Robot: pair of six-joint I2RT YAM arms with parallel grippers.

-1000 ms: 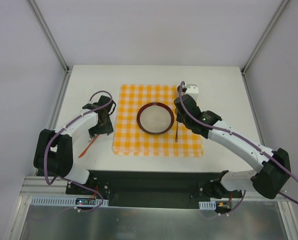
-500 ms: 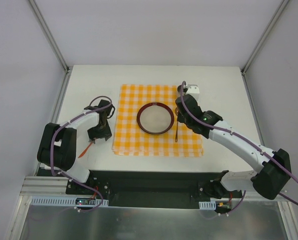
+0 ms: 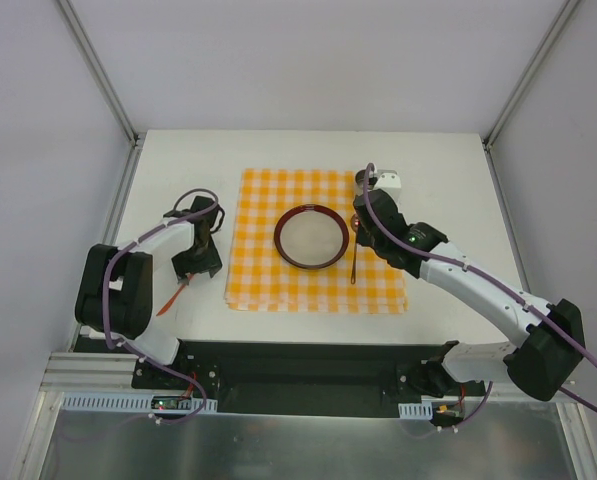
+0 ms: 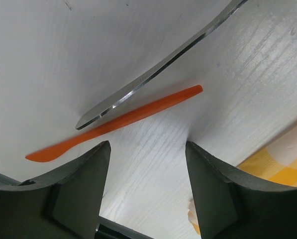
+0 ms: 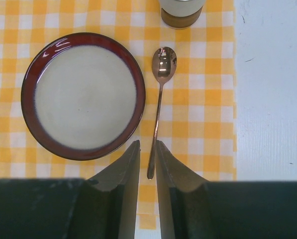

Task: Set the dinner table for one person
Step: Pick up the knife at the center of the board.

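Observation:
On the dinner table lies an orange-and-white checkered mat. A red-rimmed cream plate sits at its middle. A copper spoon lies flat just right of the plate, bowl toward the far side. My right gripper hovers above the spoon, open only a narrow slit and holding nothing. An orange knife lies on the bare table left of the mat. My left gripper hangs open over the table just short of it.
A cream cup with a brown base stands on the mat beyond the spoon, mostly under the right arm in the top view. A thin silver strip lies alongside the orange knife. The table's left edge is close to the left arm.
The left arm has folded back and its gripper has shifted slightly toward the near side, beside the mat's left edge. The right arm has barely moved.

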